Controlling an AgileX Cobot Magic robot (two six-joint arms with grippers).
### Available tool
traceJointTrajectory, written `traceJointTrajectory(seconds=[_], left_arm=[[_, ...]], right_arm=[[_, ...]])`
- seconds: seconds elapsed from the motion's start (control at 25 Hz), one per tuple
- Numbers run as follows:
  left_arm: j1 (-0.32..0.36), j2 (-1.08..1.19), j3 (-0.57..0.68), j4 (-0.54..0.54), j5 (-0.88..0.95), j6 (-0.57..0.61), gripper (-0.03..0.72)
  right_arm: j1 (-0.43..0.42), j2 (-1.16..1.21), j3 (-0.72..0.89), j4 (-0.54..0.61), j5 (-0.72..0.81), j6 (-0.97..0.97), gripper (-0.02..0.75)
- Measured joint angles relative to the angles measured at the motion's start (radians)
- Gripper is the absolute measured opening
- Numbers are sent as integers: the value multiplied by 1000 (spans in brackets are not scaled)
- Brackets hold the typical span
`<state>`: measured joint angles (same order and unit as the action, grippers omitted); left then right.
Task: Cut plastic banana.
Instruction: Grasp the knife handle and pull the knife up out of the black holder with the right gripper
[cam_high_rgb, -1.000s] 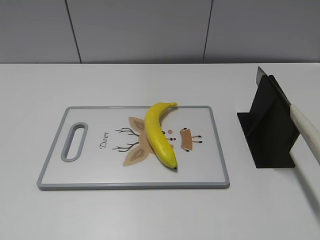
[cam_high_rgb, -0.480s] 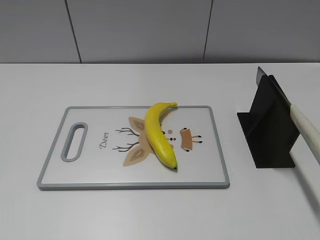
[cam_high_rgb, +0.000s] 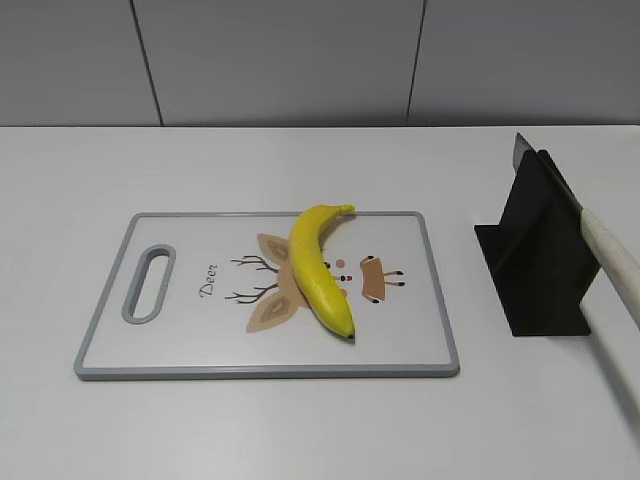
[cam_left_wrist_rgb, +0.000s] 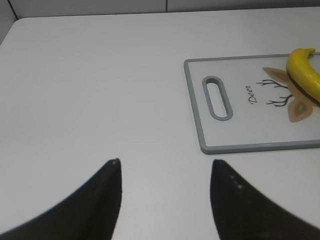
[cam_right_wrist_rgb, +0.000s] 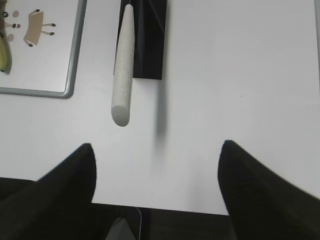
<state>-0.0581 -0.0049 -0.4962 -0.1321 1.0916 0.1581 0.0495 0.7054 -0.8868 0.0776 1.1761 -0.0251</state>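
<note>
Comparing the exterior view with those from a second and half a second ago, nothing has changed: the banana (cam_high_rgb: 320, 270), cutting board (cam_high_rgb: 180, 345) and knife (cam_high_rgb: 612, 255) sit exactly where they were, which suggests the task has not yet begun. The banana lies diagonally across the middle of the board on the white tabletop (cam_high_rgb: 300, 430), whole and uncut, its stem toward the far edge. The knife rests in a black stand (cam_high_rgb: 535, 255) to the right of the board, its pale handle (cam_right_wrist_rgb: 122, 70) sticking out toward the robot. The right gripper (cam_right_wrist_rgb: 157, 160) hovers just short of that handle's end, its fingers spread wide with nothing between them. The left gripper (cam_left_wrist_rgb: 165, 167) hangs over bare tabletop beside the board's handle slot (cam_left_wrist_rgb: 217, 97), fingers likewise apart and empty. Judging from this, the next move is for the right arm to close on the handle
</note>
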Motion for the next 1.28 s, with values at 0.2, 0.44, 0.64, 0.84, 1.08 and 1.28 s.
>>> traceJointTrajectory(seconds=[0.2,0.44,0.64,0.84,1.08,1.28], left_arm=[[0,0,0,0,0,0,552],[0,0,0,0,0,0,552],[0,0,0,0,0,0,552],[0,0,0,0,0,0,552],[0,0,0,0,0,0,552],[0,0,0,0,0,0,552]], right_arm=[[0,129,-54,58,32,1,589],[9,256,-105,134,37,1,588],[79,368,-162,116,37,7,588],[135,474,-193,95,37,43,589],[203,607,-194,51,36,94,589],[216,685,-194,29,28,117,588]])
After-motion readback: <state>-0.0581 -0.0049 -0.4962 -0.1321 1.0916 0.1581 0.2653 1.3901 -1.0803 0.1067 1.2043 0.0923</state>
